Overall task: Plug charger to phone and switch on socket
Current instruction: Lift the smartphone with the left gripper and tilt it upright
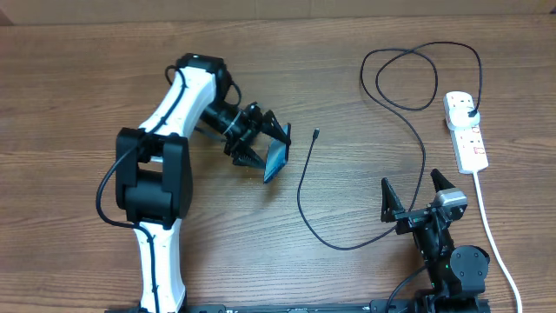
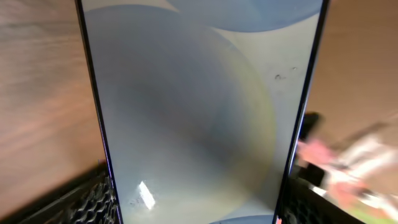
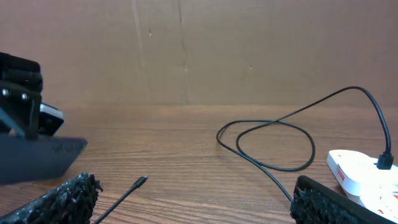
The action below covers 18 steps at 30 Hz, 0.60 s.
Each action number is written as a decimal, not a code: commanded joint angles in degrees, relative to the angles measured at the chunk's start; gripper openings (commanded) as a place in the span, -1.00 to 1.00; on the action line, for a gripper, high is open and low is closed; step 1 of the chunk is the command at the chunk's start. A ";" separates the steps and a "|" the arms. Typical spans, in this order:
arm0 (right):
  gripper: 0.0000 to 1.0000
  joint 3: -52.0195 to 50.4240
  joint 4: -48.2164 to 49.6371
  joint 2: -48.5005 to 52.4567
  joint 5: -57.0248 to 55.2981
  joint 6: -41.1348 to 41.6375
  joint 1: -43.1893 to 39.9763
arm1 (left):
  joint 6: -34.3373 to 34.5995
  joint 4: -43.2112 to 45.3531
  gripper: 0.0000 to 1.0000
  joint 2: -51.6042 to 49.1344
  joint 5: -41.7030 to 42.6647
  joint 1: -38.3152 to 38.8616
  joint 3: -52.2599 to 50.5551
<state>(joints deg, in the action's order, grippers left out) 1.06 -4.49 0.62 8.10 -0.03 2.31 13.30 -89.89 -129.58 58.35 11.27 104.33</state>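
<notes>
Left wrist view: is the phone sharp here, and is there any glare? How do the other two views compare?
Left wrist: the phone fills the frame, soft and out of focus, with one small bright glare spot low on its screen; the background is smeared. Overhead: evenly lit and sharp. Right wrist: the charger is crisp.

Overhead is sharp and evenly lit, just soft shadows on the brown wood-grain table (image 1: 69,69). Left wrist is mush: slim pale-screened phone (image 2: 199,112) way too close, blurry, small white glare low down. Right wrist dimmer, near edge soft.
</notes>
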 commanded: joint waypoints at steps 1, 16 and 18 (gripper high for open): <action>1.00 -0.61 0.31 -0.46 -0.57 -0.07 0.26 | -1.11 -2.38 0.58 -0.37 12.96 -1.95 1.57; 1.00 -0.61 3.19 -0.46 15.17 4.26 0.26 | -1.79 -6.99 0.58 -0.37 27.26 -6.43 1.57; 1.00 -0.61 2.40 -0.46 35.56 13.27 0.26 | -1.79 -6.99 0.58 -0.37 27.93 -6.80 1.57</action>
<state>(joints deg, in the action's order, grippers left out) 1.06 -1.78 0.62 18.31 3.09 2.31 13.06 -96.49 -129.62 81.65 5.28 104.40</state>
